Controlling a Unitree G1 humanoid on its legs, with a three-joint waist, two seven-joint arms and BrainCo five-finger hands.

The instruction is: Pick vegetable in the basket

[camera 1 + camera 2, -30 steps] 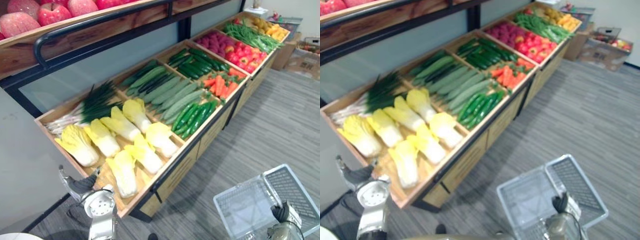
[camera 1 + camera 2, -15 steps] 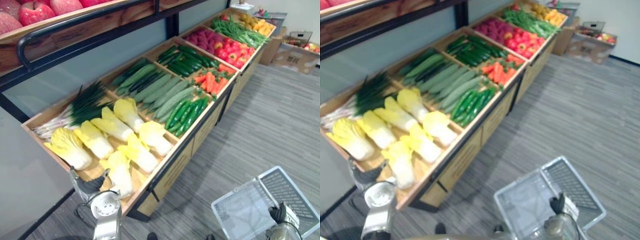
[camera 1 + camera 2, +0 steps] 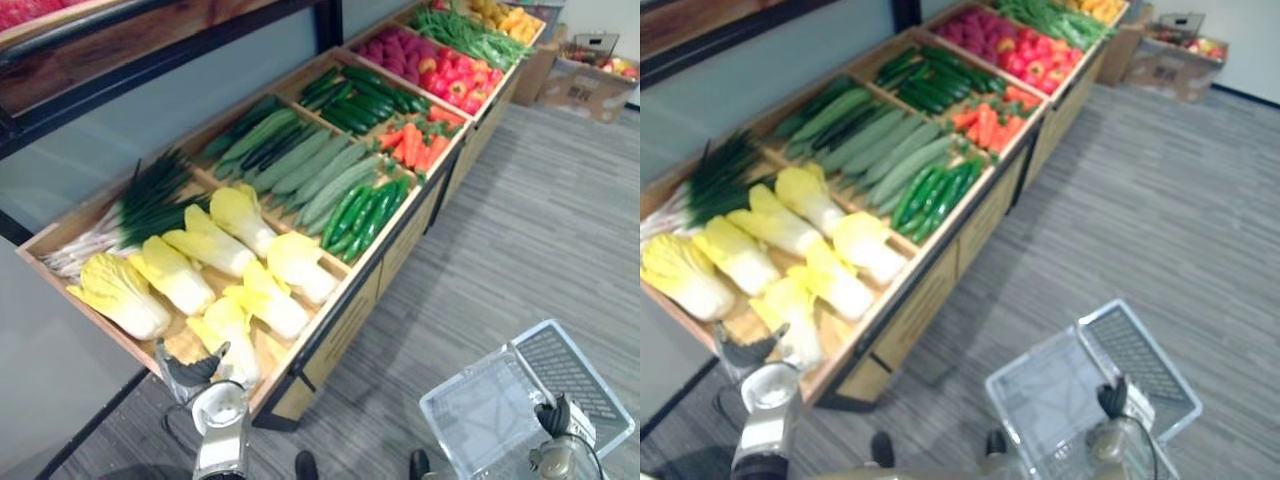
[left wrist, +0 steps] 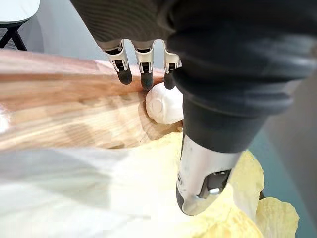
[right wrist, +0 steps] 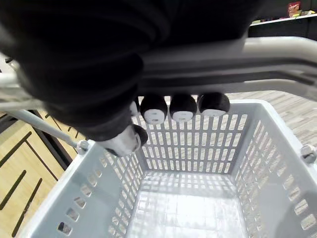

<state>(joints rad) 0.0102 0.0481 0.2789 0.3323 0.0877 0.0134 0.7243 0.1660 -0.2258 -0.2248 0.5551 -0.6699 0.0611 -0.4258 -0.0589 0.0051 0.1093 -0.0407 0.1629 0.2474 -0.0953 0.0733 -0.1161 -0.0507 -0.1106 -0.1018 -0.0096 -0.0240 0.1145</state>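
Observation:
Several yellow-white napa cabbages fill the nearest wooden bin (image 3: 300, 350) of the display. My left hand (image 3: 192, 366) hovers at the bin's front corner, right by the nearest cabbage (image 3: 226, 336). In the left wrist view its fingers (image 4: 142, 62) are straight above the wooden edge, and its thumb (image 4: 203, 173) lies over the cabbage's leaves (image 4: 237, 198), so it is open. My right hand (image 3: 560, 420) is curled round the handle (image 5: 237, 59) of an empty grey plastic basket (image 3: 490, 410), which hangs low over the floor at the right.
Green onions lie in the cabbages' bin, and further bins hold cucumbers (image 3: 310, 165), carrots (image 3: 415, 150) and red peppers (image 3: 460, 90). A dark shelf rail (image 3: 150, 70) runs above the display. Cardboard boxes (image 3: 585, 85) stand at the far right, beside the grey carpet floor (image 3: 540, 230).
The whole picture has shifted, so the camera moved. My left hand has come closer to the nearest cabbage. My right hand still holds the basket.

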